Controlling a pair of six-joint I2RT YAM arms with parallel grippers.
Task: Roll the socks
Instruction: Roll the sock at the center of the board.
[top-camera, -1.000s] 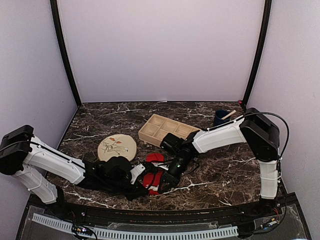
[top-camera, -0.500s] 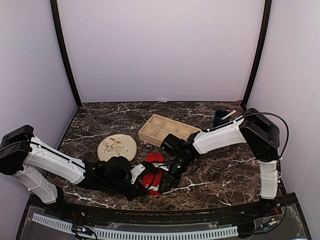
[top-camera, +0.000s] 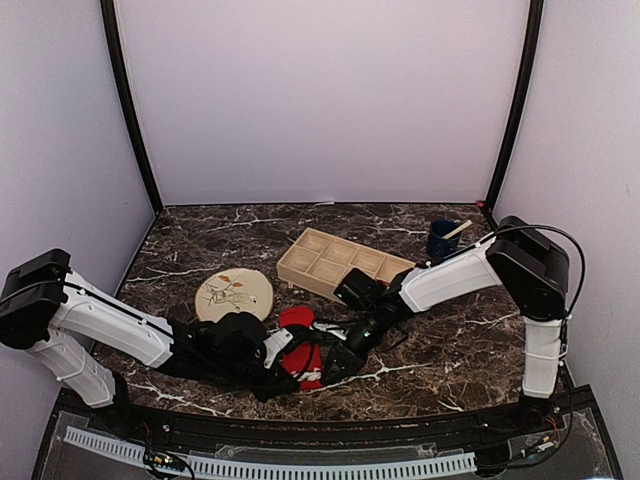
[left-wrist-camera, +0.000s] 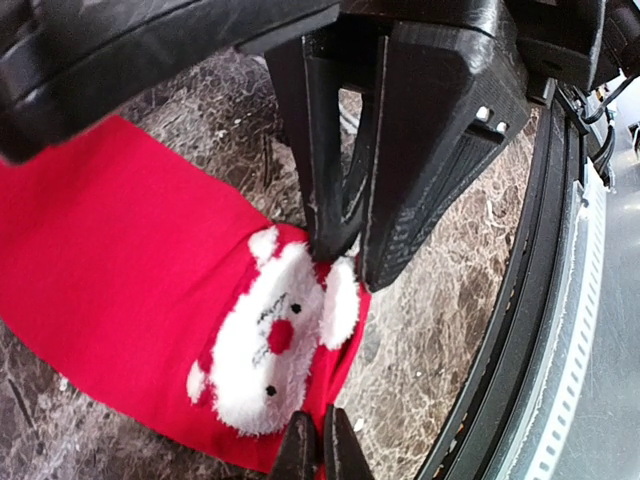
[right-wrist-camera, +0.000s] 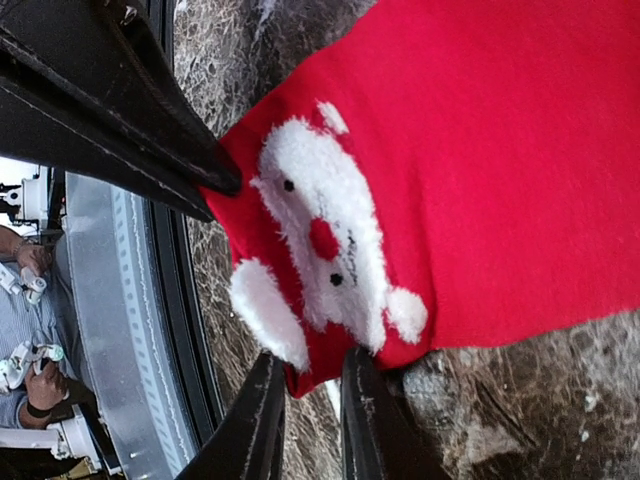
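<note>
A red sock lies flat on the marble near the front edge, between both grippers. Its white bearded-face marking shows in the left wrist view and in the right wrist view. My left gripper is shut on the sock's near hem; in the top view it sits at the sock's left side. My right gripper is opening at the hem corner beside the white marking, at the sock's right side in the top view. More red fabric lies just behind; I cannot tell whether it is a second sock.
A round beige plate with a leaf pattern lies left of the sock. A wooden compartment tray stands behind it, and a dark blue cup with a stick is at the back right. The black table rim runs close to the grippers.
My right arm has shifted a little to the right and towards the front with the sock's end. The red fabric behind has moved slightly left. The left arm has barely moved.
</note>
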